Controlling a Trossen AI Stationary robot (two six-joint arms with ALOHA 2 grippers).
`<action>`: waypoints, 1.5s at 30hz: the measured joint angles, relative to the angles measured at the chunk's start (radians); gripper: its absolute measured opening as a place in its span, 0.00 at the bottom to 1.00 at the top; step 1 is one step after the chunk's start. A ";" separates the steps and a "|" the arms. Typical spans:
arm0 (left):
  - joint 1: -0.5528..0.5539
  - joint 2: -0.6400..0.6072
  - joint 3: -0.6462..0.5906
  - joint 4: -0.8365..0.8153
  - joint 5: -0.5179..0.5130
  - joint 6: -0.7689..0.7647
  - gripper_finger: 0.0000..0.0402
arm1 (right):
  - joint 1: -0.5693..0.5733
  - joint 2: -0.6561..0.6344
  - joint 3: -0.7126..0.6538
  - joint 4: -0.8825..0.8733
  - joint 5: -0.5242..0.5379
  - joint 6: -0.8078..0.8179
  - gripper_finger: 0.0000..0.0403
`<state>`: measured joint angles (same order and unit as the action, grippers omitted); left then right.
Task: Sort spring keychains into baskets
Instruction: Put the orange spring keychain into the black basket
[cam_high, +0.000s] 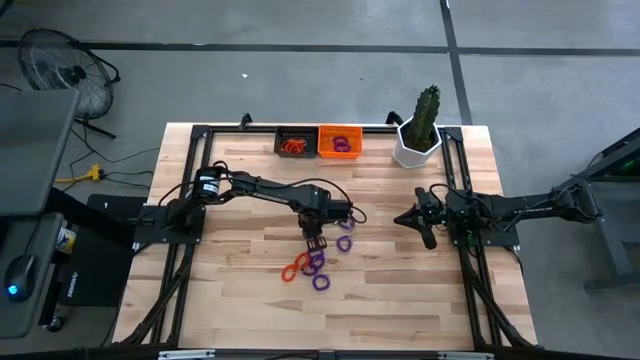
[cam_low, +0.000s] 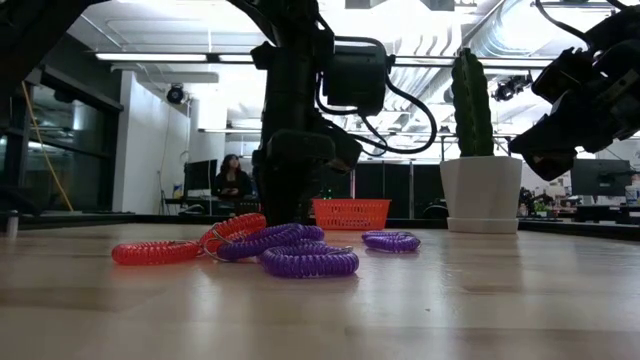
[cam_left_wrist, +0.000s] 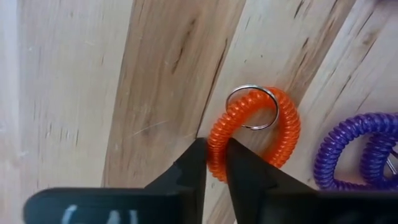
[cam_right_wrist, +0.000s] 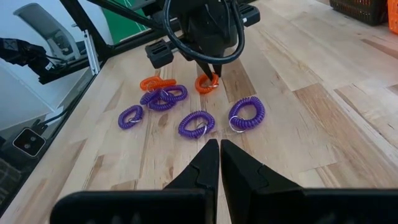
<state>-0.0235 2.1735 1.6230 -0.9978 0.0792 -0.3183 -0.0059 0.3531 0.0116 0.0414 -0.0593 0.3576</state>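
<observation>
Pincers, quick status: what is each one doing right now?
Left pincer: closed on an orange spring keychain, down at the table.
Right pincer: shut, empty, waiting above the table's right side.

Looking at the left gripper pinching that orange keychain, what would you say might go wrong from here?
1. The left gripper pinches only one side of the orange keychain's coil, so the springy plastic may slip out during the lift.
2. Its metal ring hangs loose and might catch on something.
3. The purple keychain lies close beside it, and more are heaped nearby, so a neighbour may get dragged along toward the baskets.
</observation>
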 joint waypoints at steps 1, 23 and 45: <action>0.000 0.000 0.000 0.000 0.002 0.000 0.11 | 0.000 0.000 0.000 0.000 0.000 0.000 0.03; 0.087 -0.093 0.147 -0.114 -0.043 0.040 0.05 | 0.000 0.000 0.000 0.000 0.000 0.000 0.03; 0.453 -0.213 0.150 -0.182 -0.121 -0.027 0.05 | 0.000 0.000 0.000 0.000 0.000 0.000 0.03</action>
<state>0.4298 1.9606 1.7733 -1.1795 -0.0419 -0.3454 -0.0058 0.3531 0.0116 0.0414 -0.0595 0.3576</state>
